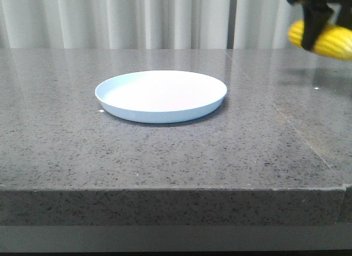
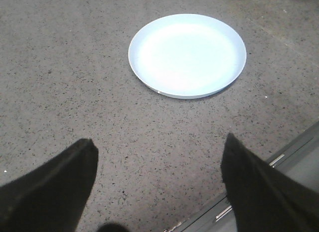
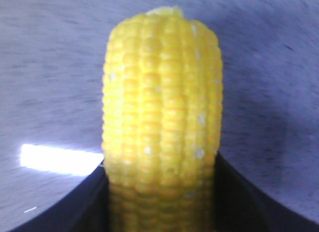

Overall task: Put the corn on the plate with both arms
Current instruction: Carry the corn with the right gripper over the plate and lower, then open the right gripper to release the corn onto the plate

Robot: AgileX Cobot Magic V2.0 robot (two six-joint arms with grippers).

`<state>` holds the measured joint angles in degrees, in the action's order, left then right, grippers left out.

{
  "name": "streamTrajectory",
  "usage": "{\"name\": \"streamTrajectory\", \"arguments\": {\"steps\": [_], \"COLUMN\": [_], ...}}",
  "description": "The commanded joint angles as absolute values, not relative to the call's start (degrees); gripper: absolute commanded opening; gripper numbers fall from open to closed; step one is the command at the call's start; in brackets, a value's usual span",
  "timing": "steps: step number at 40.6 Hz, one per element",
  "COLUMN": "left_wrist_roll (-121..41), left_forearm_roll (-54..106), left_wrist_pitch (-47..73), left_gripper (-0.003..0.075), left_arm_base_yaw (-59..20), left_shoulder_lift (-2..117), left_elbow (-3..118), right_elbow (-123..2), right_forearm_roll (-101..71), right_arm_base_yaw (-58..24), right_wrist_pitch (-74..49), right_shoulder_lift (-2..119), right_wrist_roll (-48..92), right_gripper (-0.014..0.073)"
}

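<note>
Corn (image 1: 333, 40) sits clamped in the right gripper (image 1: 314, 26), seemingly above table height; left gripper (image 2: 157, 179) gapes wide near plate (image 2: 187, 55).

Right claw (image 1: 314, 25) is up off the table (image 1: 165, 157), clamped around the corn (image 1: 330, 40). The plate (image 1: 160, 95) sits on the table well to its left and lower down. Left claw (image 2: 159, 184) hangs spread apart, plate out ahead of it.

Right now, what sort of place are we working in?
Probably a lab or test bench, not a kitchen: a bare speckled grey stone table, a plain white curtain behind, and only a plate and a gripped corn.
</note>
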<state>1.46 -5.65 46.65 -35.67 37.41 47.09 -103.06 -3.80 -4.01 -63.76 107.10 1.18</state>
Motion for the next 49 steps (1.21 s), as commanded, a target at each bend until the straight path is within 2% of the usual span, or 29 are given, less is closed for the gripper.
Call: {"name": "streamTrajectory", "arguments": {"steps": [1, 7, 17, 32, 34, 40, 43, 46, 49], "left_wrist_roll": [2.1, 2.1, 2.1, 2.1, 2.1, 2.1, 2.1, 2.1, 2.1], "left_forearm_roll": [-5.5, -5.5, -5.5, -5.5, -5.5, -5.5, -5.5, -5.5, -5.5], "left_wrist_pitch": [42.1, 42.1, 42.1, 42.1, 42.1, 42.1, 42.1, 42.1, 42.1], "left_gripper": [0.0512, 0.0512, 0.0512, 0.0512, 0.0512, 0.0512, 0.0512, 0.0512, 0.0512], "left_arm_base_yaw": [-35.9, -35.9, -35.9, -35.9, -35.9, -35.9, -35.9, -35.9, -35.9], "left_shoulder_lift": [37.4, 37.4, 37.4, 37.4, 37.4, 37.4, 37.4, 37.4, 37.4], "left_elbow": [48.5, 48.5, 48.5, 48.5, 48.5, 48.5, 48.5, 48.5, 48.5], "right_elbow": [-108.4, -111.1, -111.1, -111.1, -111.1, -111.1, -111.3, -111.9, -112.0], "right_forearm_roll": [-5.3, -7.4, -7.8, -9.0, -9.7, -9.8, -9.2, -8.1, -6.5], "right_arm_base_yaw": [-8.1, -15.8, -26.9, -32.0, -32.1, -32.1, -32.1, -32.1, -32.1], "right_wrist_pitch": [-66.4, -69.8, -66.2, -57.4, -56.5, -56.2, -56.0, -56.1, -56.1], "right_shoulder_lift": [102.7, 102.8, 104.6, 112.5, 113.2, 114.2, 114.0, 113.3, 111.9], "right_wrist_roll": [2.0, 2.0, -2.2, -9.0, -9.0, -9.0, -9.0, -8.8, -8.2], "right_gripper": [0.0239, 0.0239, 0.0239, 0.0245, 0.0280, 0.0524, 0.0611, 0.0642, 0.0634]}}
